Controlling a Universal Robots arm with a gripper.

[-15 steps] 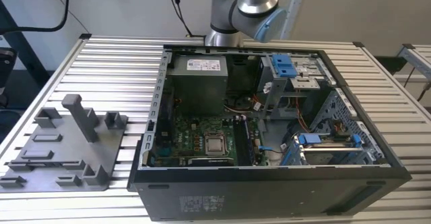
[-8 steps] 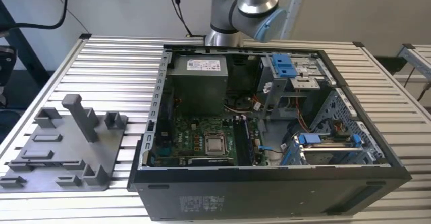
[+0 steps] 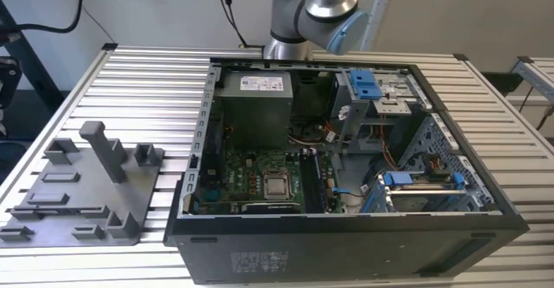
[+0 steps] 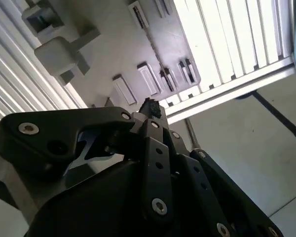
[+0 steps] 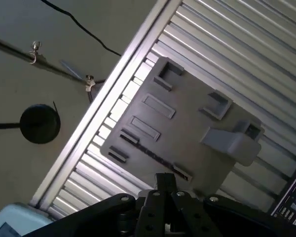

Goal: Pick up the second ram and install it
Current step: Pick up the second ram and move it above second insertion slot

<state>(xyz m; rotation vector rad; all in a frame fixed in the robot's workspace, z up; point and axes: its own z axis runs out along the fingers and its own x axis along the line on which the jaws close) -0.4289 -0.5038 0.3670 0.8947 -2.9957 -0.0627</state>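
Claw (image 5: pixel 166 183): tips pressed together, empty, in first wrist view, over tray (image 5: pixel 187 123); ram (image 5: pixel 153 154) seems to stand edge-on in it, a thin dark line. Second wrist view: same closure. Exterior view: you see tray beside case (image 3: pixel 346 249).

Wall (image 3: pixel 156 9): plain and pale, running across the top of the exterior view. Black cables (image 3: pixel 229 9) hang against it, upper centre-left. Table (image 3: pixel 147 87): ribbed metal slats, evenly lit, no hard shadows. A second slatted table (image 3: pixel 538 67) stands at the right edge, apart from the first. Floor (image 5: pixel 19 69) in the first wrist view: smooth grey, with a round black base (image 5: pixel 39 123) resting on it.
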